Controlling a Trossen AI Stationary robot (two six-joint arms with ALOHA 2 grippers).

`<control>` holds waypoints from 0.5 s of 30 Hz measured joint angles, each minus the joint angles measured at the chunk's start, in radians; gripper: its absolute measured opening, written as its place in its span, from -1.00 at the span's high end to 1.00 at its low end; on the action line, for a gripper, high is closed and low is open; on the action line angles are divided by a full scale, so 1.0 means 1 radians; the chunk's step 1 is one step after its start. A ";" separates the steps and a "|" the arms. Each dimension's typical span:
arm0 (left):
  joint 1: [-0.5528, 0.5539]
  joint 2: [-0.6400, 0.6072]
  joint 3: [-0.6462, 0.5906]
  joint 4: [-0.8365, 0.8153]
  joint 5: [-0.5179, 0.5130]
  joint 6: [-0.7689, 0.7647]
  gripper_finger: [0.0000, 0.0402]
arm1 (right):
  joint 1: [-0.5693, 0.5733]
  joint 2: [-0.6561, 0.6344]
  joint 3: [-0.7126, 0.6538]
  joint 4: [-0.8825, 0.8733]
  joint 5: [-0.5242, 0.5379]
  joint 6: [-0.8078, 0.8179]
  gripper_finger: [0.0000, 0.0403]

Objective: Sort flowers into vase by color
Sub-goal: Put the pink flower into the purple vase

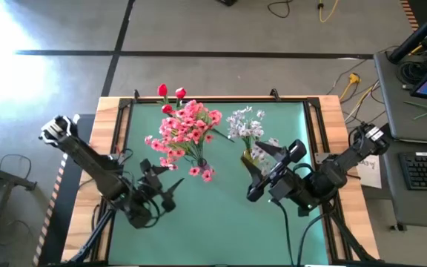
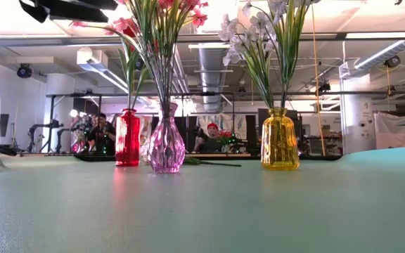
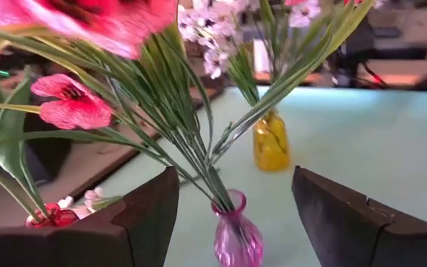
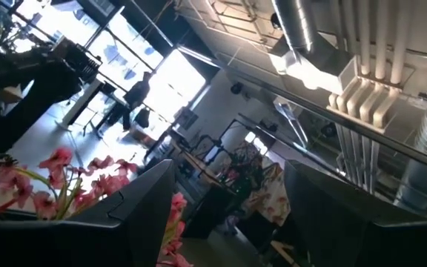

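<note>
Three vases stand in a row on the green mat (image 1: 221,222). A red vase (image 2: 127,138) holds red flowers (image 1: 170,93), a pink vase (image 2: 166,145) holds a big bunch of pink flowers (image 1: 187,132), and a yellow vase (image 2: 280,141) holds white flowers (image 1: 246,124). My left gripper (image 1: 167,183) hovers open on the near side of the pink bunch; in its wrist view (image 3: 232,200) the pink vase (image 3: 236,236) shows between its fingers, farther off. My right gripper (image 1: 259,169) is open beside the white bunch, raised and pointing upward (image 4: 228,200), with nothing between its fingers.
A loose green stem (image 2: 213,164) lies on the mat just behind the pink vase. The wooden table frame (image 1: 332,119) borders the mat. A desk with a keyboard (image 1: 425,169) stands off the table's right side. People show in the room beyond (image 2: 104,133).
</note>
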 joint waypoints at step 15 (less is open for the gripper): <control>0.077 0.270 0.000 0.189 -0.243 -0.232 -0.24 | -0.001 -0.002 0.000 0.002 0.001 -0.010 -0.24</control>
